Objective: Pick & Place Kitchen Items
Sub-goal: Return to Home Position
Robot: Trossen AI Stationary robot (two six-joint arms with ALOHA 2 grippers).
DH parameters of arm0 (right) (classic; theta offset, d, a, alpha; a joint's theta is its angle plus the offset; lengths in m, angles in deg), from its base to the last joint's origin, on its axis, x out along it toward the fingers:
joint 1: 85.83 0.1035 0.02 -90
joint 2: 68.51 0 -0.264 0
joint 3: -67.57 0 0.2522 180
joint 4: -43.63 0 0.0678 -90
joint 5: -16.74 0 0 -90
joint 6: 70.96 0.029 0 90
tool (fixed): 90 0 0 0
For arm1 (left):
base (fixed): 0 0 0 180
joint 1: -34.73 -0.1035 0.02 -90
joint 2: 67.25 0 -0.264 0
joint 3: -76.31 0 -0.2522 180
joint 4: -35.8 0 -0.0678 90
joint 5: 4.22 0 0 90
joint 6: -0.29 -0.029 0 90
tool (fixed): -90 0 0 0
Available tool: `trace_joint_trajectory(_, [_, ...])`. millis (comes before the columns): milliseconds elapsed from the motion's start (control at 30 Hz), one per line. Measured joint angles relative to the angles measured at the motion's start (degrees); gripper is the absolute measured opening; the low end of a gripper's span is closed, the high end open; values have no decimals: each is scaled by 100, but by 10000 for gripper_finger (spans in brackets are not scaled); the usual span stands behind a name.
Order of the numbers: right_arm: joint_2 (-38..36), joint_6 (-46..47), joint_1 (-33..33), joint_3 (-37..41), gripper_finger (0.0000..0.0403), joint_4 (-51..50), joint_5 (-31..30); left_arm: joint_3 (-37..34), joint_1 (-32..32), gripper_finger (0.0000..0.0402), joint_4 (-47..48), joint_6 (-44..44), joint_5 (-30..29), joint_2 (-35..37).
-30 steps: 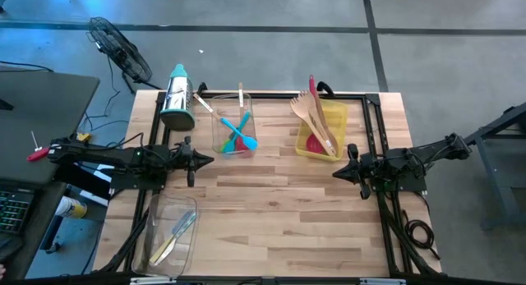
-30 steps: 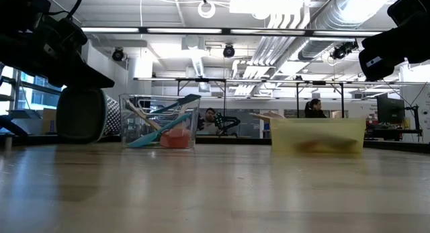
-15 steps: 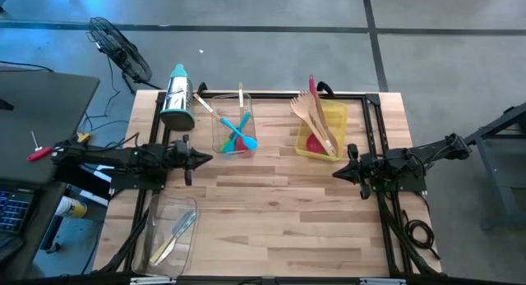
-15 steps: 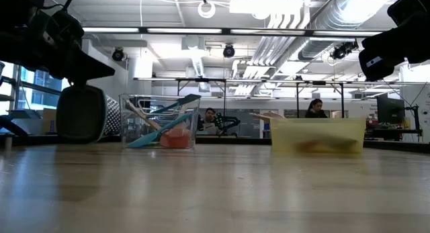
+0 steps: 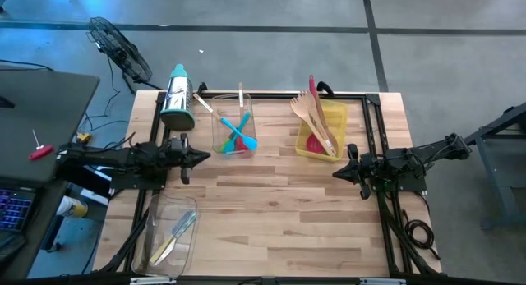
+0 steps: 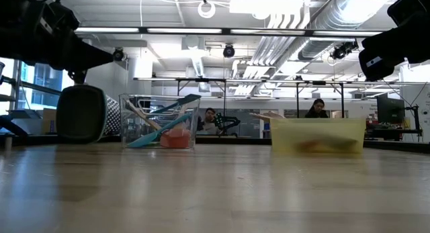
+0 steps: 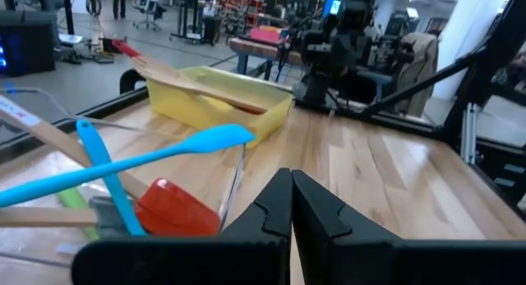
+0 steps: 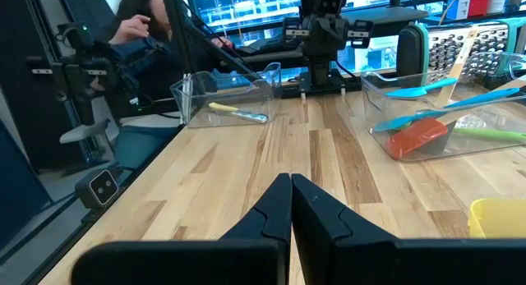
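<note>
**Homing both arms, bins loaded**

Over the pale wooden table [image 5: 279, 211], I want slow, level retreats. Kitchen utensils [image 5: 244, 131] fill the far clear plastic bin [image 5: 223, 104], far yellow plastic bin [image 5: 338, 119] and near-left clear bin [image 5: 163, 213]. Left gripper [image 5: 203, 158], beside the far clear bin, and right gripper [image 5: 335, 173], near the yellow, are clenched empty.

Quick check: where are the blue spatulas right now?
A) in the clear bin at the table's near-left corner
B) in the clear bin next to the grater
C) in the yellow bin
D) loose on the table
B: the blue spatulas lie crossed inside the clear bin that stands beside the grater at the table's far edge.
</note>
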Motion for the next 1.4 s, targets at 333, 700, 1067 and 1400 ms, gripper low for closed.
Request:
trace_joint_trajectory(333, [1,-1,0,0,3,0,-2,0,0,0,-5,0,2,582])
trace_joint_trajectory(700, [0,-1,1,-2,3,0,0,0,0,0,89,0,0,550])
trace_joint_trajectory(1067, [0,1,1,-1,3,0,-1,0,0,0,90,0,0,548])
trace_joint_trajectory(1400, [1,0,1,-1,3,0,0,-1,0,0,91,0,0,548])
